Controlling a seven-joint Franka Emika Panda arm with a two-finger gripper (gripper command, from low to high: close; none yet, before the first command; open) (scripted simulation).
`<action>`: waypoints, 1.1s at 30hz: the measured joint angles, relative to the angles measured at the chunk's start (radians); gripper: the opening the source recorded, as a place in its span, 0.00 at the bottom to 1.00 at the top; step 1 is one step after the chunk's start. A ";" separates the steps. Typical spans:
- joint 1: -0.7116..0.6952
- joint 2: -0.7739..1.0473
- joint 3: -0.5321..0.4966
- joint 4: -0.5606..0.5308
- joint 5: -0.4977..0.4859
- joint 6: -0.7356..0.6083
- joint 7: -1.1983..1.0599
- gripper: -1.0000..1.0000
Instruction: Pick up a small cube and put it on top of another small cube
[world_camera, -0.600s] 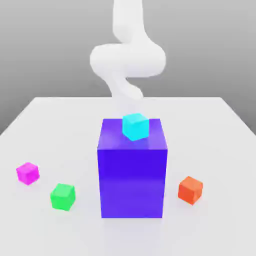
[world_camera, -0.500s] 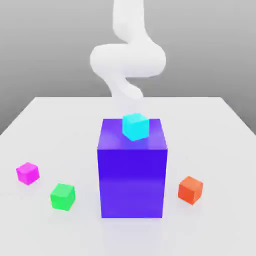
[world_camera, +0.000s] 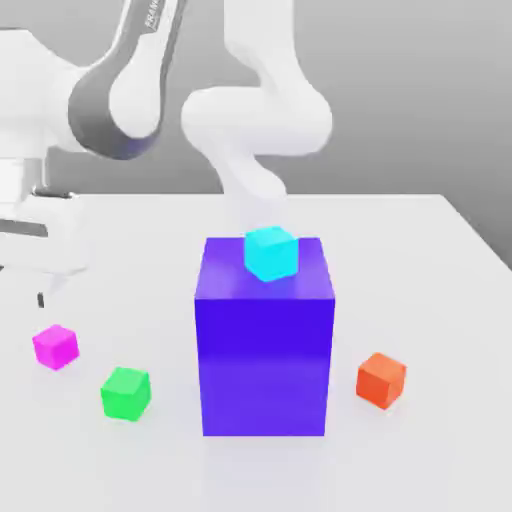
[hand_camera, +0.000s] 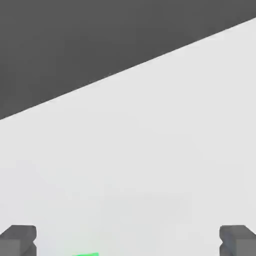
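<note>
We count four small matte cubes: one magenta-pink cube (world_camera: 55, 346), one green cube (world_camera: 126, 393), one orange-red cube (world_camera: 381, 380) and one cyan cube (world_camera: 271, 253). The cyan one sits on top of the single big glossy blue-violet block (world_camera: 264, 350). The magenta-pink cube lies on the smooth white table (world_camera: 420, 260), near the exterior view's left edge. Gripper (hand_camera: 128, 241) fingers (hand_camera: 19, 239) spread wide, nothing between them.

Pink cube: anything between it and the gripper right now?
Nothing visible. The pink cube sits alone on the table; the open gripper hangs above it at the exterior view's left. The green cube is nearest, off to the side.
</note>
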 joint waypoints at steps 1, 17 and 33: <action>-0.014 0.038 -0.012 -0.018 0.015 0.021 -0.029 0.50; -0.235 0.320 0.158 -0.015 0.338 0.115 -0.319 0.50; -0.367 0.412 0.333 0.008 0.496 0.243 -0.448 0.00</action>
